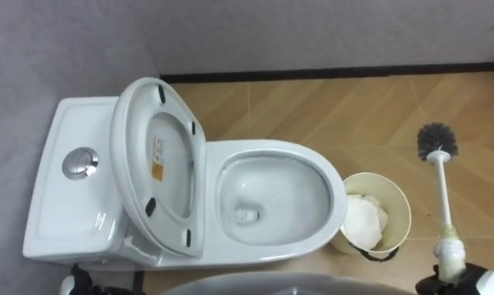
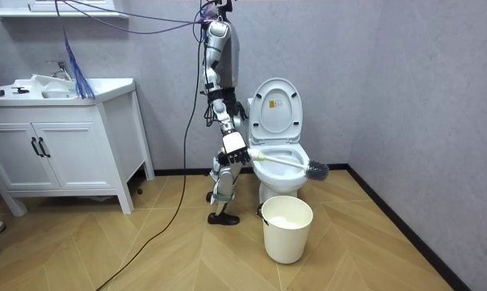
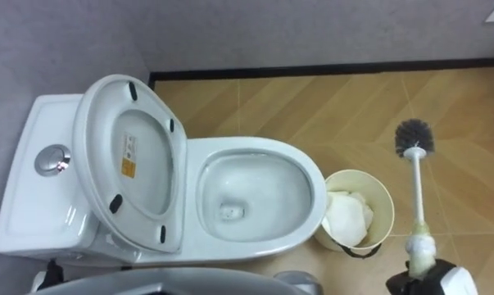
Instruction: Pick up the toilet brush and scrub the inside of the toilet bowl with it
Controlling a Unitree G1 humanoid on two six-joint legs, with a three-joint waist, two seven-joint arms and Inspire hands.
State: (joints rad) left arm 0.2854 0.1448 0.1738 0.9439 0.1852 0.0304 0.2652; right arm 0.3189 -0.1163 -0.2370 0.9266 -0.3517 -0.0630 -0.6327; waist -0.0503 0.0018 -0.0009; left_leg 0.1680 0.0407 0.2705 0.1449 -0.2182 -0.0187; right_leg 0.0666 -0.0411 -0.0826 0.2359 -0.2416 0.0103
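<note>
Wood flooring (image 1: 312,106) and a grey wall (image 1: 230,33) back the left eye view. Our right hand (image 1: 474,283), low at the right edge, is clenched round the pale grip end of the toilet brush (image 1: 443,197). Its long axis runs straight away from the hand, with the bristle head (image 1: 437,141) farthest off, over the floor. The waste bin (image 1: 404,215) sits just left of the hand and the open toilet bowl (image 1: 338,201) further left. We judge the brush light and stiff, its shaft slippery if wet, so the end grip suits it. What we take for the left hand (image 1: 79,284) is a dark shape at the lower left edge.

From the room view, the brush juts out from the hand, head dipped slightly, past the bowl's front.

Our right eye view agrees: the shaft lies straight ahead of the hand, with the bin to its left.
</note>
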